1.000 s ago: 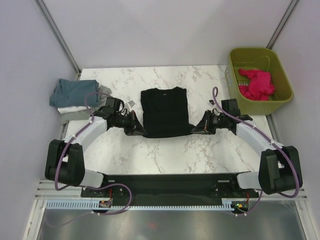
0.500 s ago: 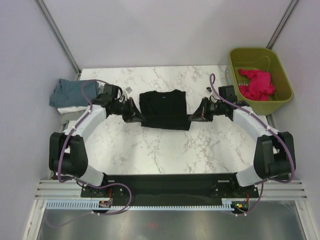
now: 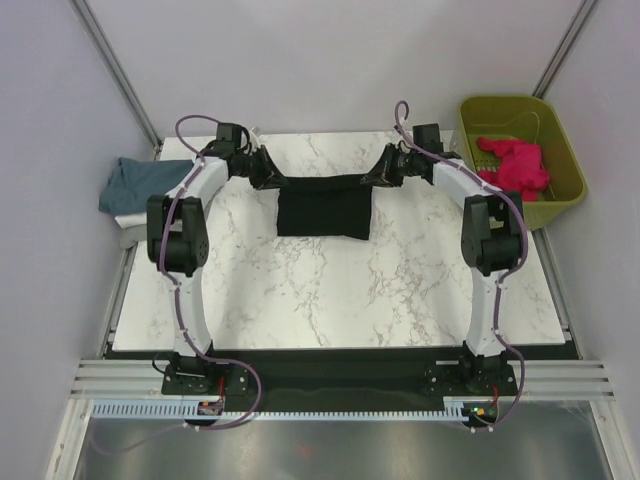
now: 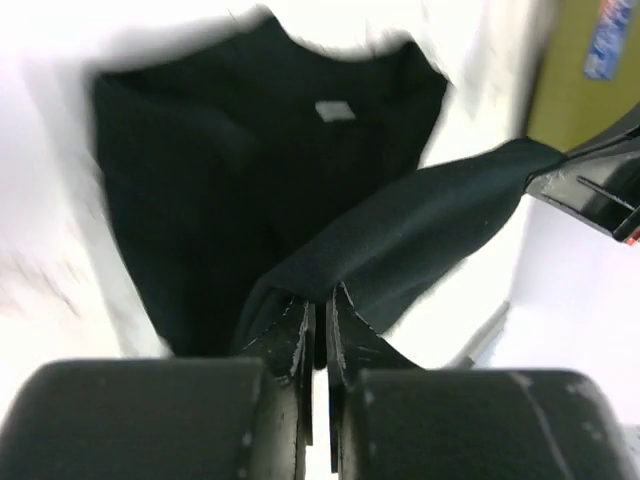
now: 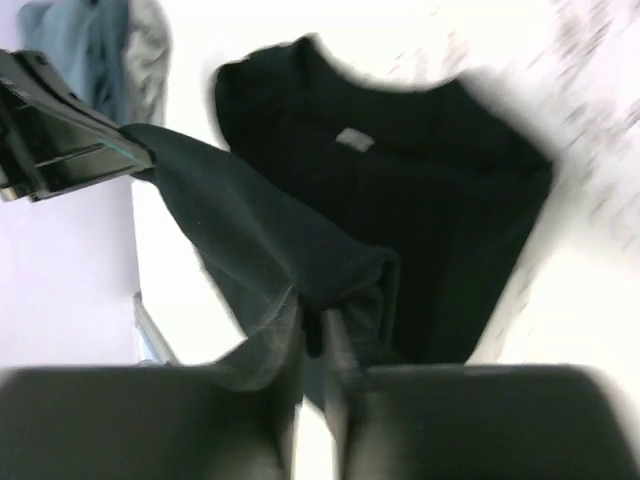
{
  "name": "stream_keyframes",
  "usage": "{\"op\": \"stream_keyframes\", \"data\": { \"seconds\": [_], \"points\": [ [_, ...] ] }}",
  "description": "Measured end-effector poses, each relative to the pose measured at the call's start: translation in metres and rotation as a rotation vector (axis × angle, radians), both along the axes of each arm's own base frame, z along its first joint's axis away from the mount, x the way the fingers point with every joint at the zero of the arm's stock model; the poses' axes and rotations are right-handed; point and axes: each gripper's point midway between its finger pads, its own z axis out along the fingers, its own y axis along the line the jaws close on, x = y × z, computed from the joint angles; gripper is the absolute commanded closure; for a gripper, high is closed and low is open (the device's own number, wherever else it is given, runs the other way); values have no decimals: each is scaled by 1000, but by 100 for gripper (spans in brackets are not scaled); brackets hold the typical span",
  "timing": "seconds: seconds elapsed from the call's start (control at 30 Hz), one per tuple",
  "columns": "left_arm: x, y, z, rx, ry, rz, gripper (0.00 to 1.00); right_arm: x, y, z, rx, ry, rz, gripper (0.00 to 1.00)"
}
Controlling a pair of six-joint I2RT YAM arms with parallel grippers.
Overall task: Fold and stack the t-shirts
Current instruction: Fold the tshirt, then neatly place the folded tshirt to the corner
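Note:
The black t-shirt [image 3: 323,205] hangs folded over between my two grippers above the far half of the table. My left gripper [image 3: 268,177] is shut on its left edge and my right gripper [image 3: 375,176] is shut on its right edge, the cloth stretched taut between them. In the left wrist view the jaws [image 4: 320,320] pinch black cloth, with the shirt [image 4: 200,190] and its white label [image 4: 335,110] beyond. The right wrist view shows the same pinch [image 5: 315,335] on the shirt [image 5: 420,220]. A teal-blue shirt [image 3: 135,185] lies on a grey and white pile at the left edge.
An olive-green basket [image 3: 560,195] stands at the far right with a crumpled pink garment [image 3: 515,168] inside. The marble table [image 3: 330,290] shows bare in front of the hanging shirt. Purple cables loop from both arms.
Both grippers have lifted the shirt's near edge and carried it toward the far side of the table, folding the shirt over; the arms are now stretched out far.

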Motion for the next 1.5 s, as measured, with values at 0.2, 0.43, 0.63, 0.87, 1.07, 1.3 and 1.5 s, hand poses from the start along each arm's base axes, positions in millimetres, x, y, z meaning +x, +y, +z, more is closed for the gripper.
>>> {"op": "stream_keyframes", "data": {
  "seconds": [0.2, 0.43, 0.63, 0.87, 1.07, 1.3, 1.5],
  "points": [
    [64, 5, -23, 100, -122, 21, 9, 33, -1, -46, -37, 17, -33, 46],
    [68, 5, 52, 74, -283, 19, 14, 29, -10, 6, -94, -133, -9, 41],
    [18, 14, 93, -66, -294, -51, 27, 6, -16, 73, -118, -301, 28, 37],
    [-6, 34, 41, -159, -116, -63, 25, -22, -22, 9, -167, -142, 73, 34],
    [-12, 35, 29, -189, -68, -71, 18, -34, -22, -39, -177, -12, 94, 33],
    [-6, 76, 0, -157, -17, 1, 17, -16, -3, -27, -136, -48, 107, 33],
    [-3, 96, -53, -47, 73, 38, 17, -4, 36, -1, -56, -122, 152, 33]
  ]
}}
